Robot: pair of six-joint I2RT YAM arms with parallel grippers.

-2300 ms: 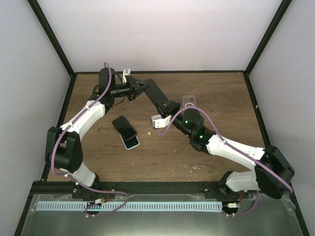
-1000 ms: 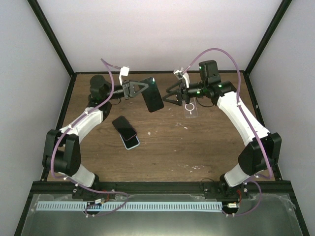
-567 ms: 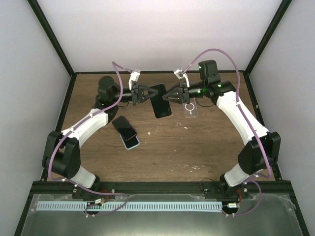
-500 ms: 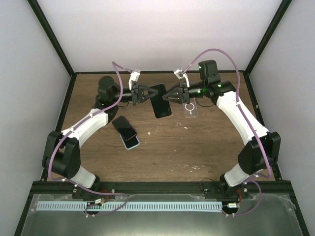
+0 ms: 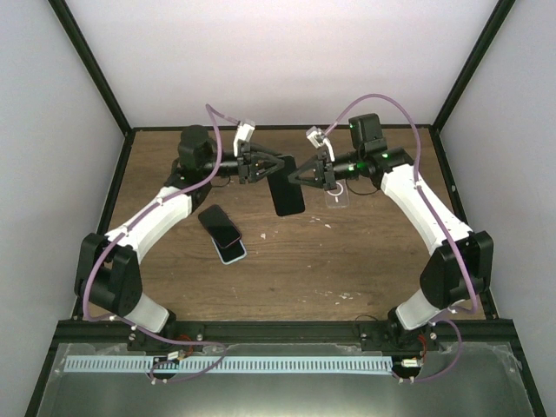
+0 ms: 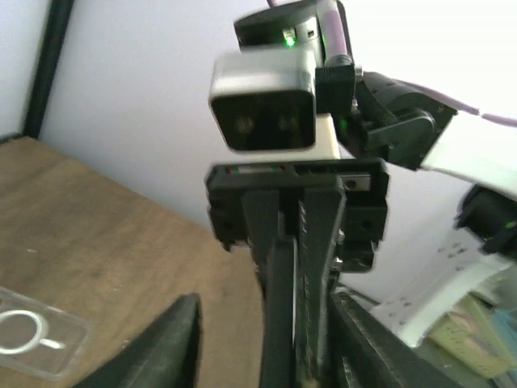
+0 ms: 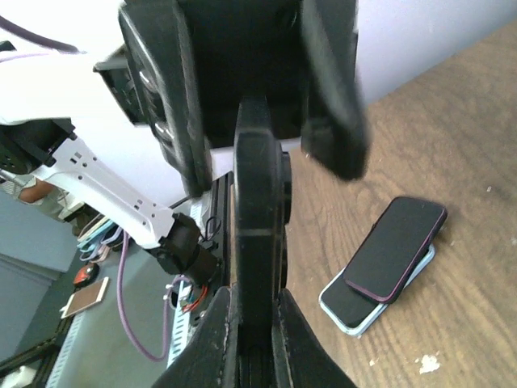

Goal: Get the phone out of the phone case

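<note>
A black phone [image 5: 287, 193] hangs in the air over the back middle of the table, between both grippers. My right gripper [image 5: 294, 176] is shut on it from the right; in the right wrist view the phone [image 7: 257, 202] stands edge-on between my fingers [image 7: 224, 331]. My left gripper [image 5: 273, 167] is at its left edge with jaws apart: in the left wrist view bare wood shows between my left finger [image 6: 166, 347] and the phone [image 6: 279, 323]. An empty clear case [image 5: 337, 195] with a ring lies flat on the table, also in the left wrist view [image 6: 32, 343].
Two more phones [image 5: 224, 233] lie stacked on the wooden table [image 5: 365, 261] left of centre, also in the right wrist view [image 7: 388, 259]. Black frame posts and pale walls close in the back and sides.
My left arm carried the phone to the right. My right arm swung round to the phone's right side and shut on it. My left jaws have opened.
</note>
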